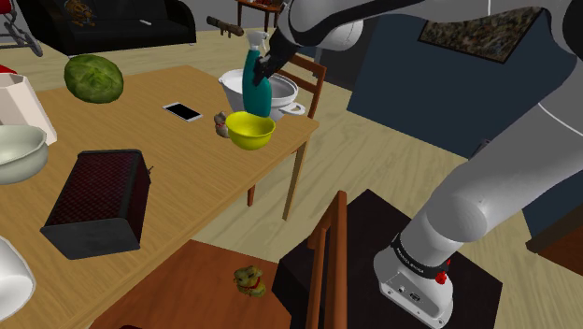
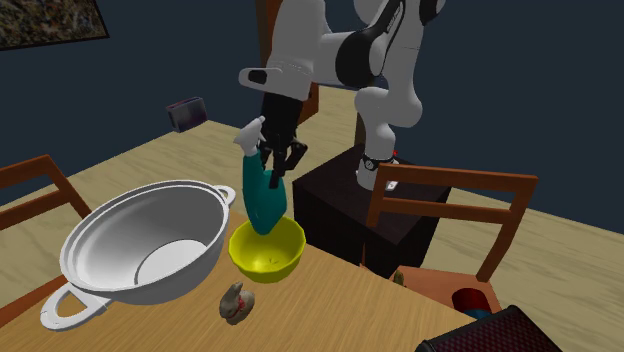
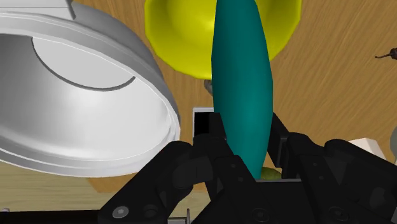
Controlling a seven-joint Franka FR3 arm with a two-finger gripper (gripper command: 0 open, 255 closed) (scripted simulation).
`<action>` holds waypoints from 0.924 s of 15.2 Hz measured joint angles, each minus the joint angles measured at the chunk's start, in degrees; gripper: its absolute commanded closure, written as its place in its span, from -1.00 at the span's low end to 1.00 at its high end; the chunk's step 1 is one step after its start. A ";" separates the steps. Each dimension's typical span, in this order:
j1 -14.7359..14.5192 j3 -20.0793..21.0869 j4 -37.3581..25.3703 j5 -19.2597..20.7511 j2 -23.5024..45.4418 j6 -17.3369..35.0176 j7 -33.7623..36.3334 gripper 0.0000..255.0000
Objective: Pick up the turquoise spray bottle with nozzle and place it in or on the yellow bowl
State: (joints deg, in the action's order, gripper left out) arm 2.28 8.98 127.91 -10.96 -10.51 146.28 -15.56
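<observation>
The turquoise spray bottle [image 1: 256, 86] with a pale nozzle hangs upright in the air, my black gripper [image 1: 265, 65] shut on its upper part. Its base sits just above the yellow bowl [image 1: 249, 130], which stands near the wooden table's corner. In the second exterior view the bottle [image 2: 265, 192] dips toward the bowl [image 2: 267, 250] under the gripper [image 2: 275, 165]. Along the wrist view, the bottle [image 3: 242, 89] runs out from between the fingers [image 3: 210, 137] over the bowl [image 3: 184, 32].
A large white two-handled pot [image 2: 140, 248] stands beside the bowl. A small brown figurine [image 2: 236, 303], a phone [image 1: 182, 112], a green melon [image 1: 93, 78], a dark wire basket [image 1: 98, 201] and a pale bowl [image 1: 19, 154] share the table [image 1: 196, 164]. Wooden chairs [image 2: 450, 220] flank it.
</observation>
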 measured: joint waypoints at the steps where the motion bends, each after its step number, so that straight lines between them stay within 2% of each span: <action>1: -0.07 0.07 0.67 -0.09 0.15 0.82 -0.04 1.00; 7: -0.35 0.18 3.48 -0.80 2.09 5.54 -0.89 1.00; 13: -0.39 0.16 3.95 -0.98 2.42 6.36 -1.13 1.00; 14: -0.39 0.16 3.95 -0.98 2.43 6.37 -1.13 -1.00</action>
State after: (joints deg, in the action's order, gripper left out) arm 1.89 9.14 131.86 -11.94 -8.08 152.65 -16.70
